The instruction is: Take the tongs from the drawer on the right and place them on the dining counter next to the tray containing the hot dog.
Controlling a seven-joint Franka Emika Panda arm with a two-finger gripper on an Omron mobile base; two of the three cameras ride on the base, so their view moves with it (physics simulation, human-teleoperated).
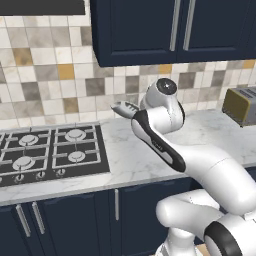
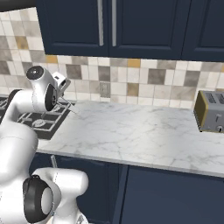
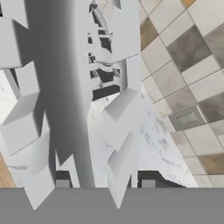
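Holding the tongs [image 3: 83,100], the claw [image 3: 105,183] is closed on them, with one dark fingertip [image 3: 62,183] on each side. In the hand view the tongs look big and pale grey and run up the middle of the picture. In the left base view the tongs [image 1: 125,107] stick out to the left of the white arm's head, up in the air above the marble worktop [image 1: 135,150]. They hang just to the right of the black stove [image 1: 50,150], near the tiled wall [image 1: 50,75]. In the right base view the claw [image 2: 65,89] is beside the arm's round grey cap, over the stove's edge. A toaster [image 2: 210,111] stands far off to the right on the worktop. Dark blue cupboards [image 2: 109,26] hang above.
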